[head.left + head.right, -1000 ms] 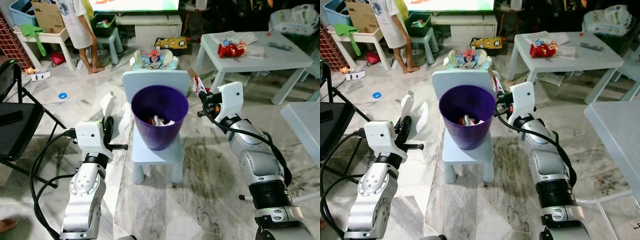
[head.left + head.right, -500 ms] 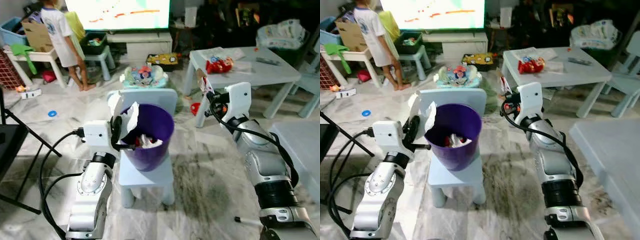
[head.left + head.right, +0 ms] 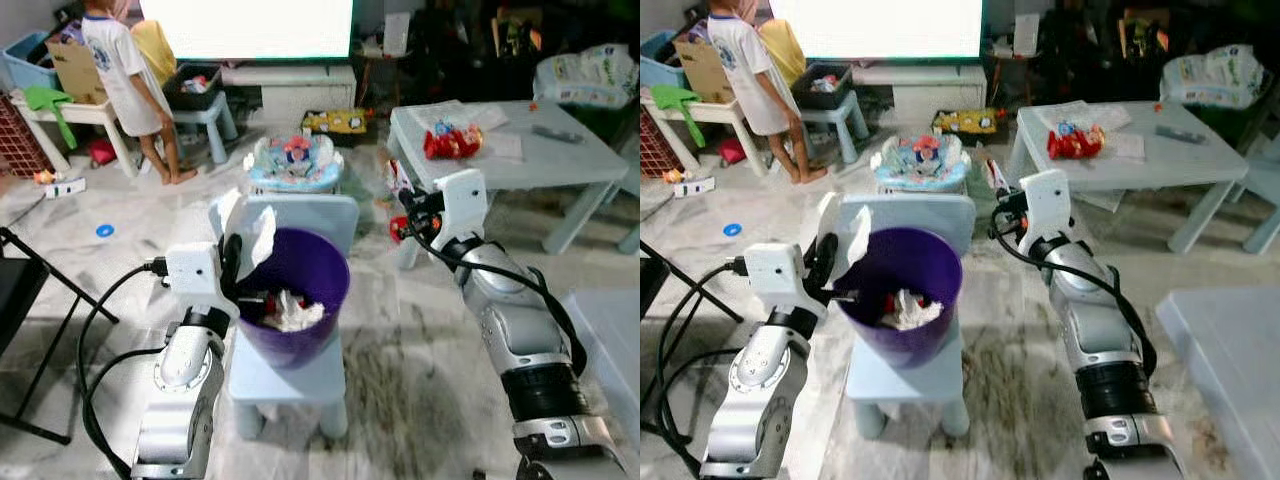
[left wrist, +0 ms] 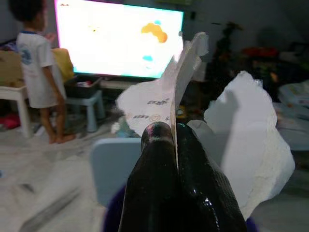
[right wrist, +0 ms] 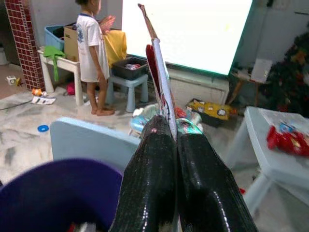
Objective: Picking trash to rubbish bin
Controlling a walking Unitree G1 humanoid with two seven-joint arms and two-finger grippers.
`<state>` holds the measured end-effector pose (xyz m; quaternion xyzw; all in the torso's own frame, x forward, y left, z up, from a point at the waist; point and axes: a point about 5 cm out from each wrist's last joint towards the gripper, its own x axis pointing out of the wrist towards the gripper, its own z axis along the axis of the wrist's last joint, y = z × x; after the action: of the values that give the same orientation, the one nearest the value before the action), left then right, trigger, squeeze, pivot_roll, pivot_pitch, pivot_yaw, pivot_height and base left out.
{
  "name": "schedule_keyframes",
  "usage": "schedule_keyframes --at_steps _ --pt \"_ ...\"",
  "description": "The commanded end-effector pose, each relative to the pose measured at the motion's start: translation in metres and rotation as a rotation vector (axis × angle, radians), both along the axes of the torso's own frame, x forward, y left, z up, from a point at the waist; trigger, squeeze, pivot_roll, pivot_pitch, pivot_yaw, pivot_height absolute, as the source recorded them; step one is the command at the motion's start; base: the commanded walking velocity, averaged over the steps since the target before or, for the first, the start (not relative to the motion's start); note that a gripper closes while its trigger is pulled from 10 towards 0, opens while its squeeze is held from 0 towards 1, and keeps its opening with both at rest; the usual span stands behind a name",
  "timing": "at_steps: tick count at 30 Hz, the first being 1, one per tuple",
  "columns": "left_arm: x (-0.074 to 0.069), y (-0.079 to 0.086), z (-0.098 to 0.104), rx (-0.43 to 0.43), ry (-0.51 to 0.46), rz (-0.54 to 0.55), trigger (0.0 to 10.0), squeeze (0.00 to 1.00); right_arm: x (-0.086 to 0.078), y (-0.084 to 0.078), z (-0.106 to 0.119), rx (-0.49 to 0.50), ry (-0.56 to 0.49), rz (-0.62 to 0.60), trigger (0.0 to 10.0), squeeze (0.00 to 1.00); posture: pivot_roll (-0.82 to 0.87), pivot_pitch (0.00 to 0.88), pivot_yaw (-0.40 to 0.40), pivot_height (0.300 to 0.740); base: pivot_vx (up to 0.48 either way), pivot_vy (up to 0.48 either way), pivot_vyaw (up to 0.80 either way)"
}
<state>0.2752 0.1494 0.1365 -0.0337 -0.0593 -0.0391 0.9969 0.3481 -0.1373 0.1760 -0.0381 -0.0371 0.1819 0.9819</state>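
Both your grippers are clenched on trash beside the round purple plastic rubbish bin (image 3: 292,293).

Your left gripper (image 4: 175,133) pinches a crumpled white sheet of paper (image 3: 262,228), holding it just above the bin's left rim, near the back edge of the small pale blue plastic chair (image 3: 285,378) that carries the bin. Your right gripper (image 5: 171,126) grips a thin flat red-and-white wrapper (image 5: 157,53), upright between the closed fingers, up off the chair's right back corner and well right of the bin's rim. Inside the bin you can see white crumpled scraps (image 3: 290,312) with bits of red. Behind, a person (image 3: 124,70) stands by a bright television screen (image 3: 250,14), and a red packet (image 3: 452,141) lies on the pale low table (image 3: 560,172).
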Motion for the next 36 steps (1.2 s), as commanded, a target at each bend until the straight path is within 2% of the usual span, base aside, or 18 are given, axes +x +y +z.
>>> schedule_keyframes --at_steps 1,6,17,21,26,28,29,30,32,36 --pt "0.000 0.005 0.002 0.006 -0.006 0.012 0.0 0.00 0.001 0.006 0.006 0.003 -0.018 0.018 10.0 0.00 0.15 0.086 -0.035 0.740 0.401 0.000 0.00" --pt "0.000 0.005 0.000 0.006 0.001 0.017 0.0 0.00 0.001 0.005 0.005 -0.001 -0.013 0.021 10.0 0.00 0.15 0.088 -0.036 0.740 0.354 0.000 0.00" --pt "0.006 0.009 -0.010 0.006 0.058 0.055 0.0 0.00 -0.001 0.006 0.004 -0.003 -0.008 0.027 10.0 0.00 0.15 0.101 -0.043 0.740 0.000 0.000 0.00" --pt "0.018 0.013 -0.025 -0.045 0.161 0.130 0.0 0.00 -0.003 0.006 0.003 -0.010 -0.002 0.034 10.0 0.00 0.13 0.115 -0.049 0.740 0.000 0.000 0.00" --pt "0.024 0.017 -0.045 -0.084 0.273 0.157 0.0 0.00 -0.006 -0.001 0.003 -0.027 0.003 0.029 10.0 0.00 0.11 0.123 -0.051 0.740 0.000 0.000 0.00" --pt "0.028 0.020 -0.056 -0.096 0.340 0.150 0.0 0.00 -0.009 -0.005 0.005 -0.036 -0.002 0.021 10.0 0.00 0.09 0.128 -0.051 0.740 0.000 0.000 0.00" --pt "0.028 0.020 -0.056 -0.096 0.340 0.150 0.0 0.00 -0.009 -0.005 0.005 -0.036 -0.002 0.021 10.0 0.00 0.09 0.128 -0.051 0.740 0.000 0.000 0.00" --pt "0.032 0.023 -0.065 -0.104 0.406 0.136 0.0 0.00 -0.011 -0.011 0.008 -0.047 -0.007 0.012 10.0 0.00 0.06 0.133 -0.054 0.740 0.000 0.000 0.00" --pt "0.037 0.025 -0.073 -0.129 0.473 0.131 0.0 0.00 -0.013 -0.017 0.009 -0.066 -0.007 0.003 10.0 0.00 0.05 0.134 -0.056 0.740 0.000 0.000 0.00" --pt "0.046 0.024 -0.083 -0.181 0.550 0.100 0.0 0.00 -0.017 -0.025 0.011 -0.086 -0.003 -0.009 10.0 0.00 0.02 0.133 -0.061 0.740 0.000 0.000 0.00"
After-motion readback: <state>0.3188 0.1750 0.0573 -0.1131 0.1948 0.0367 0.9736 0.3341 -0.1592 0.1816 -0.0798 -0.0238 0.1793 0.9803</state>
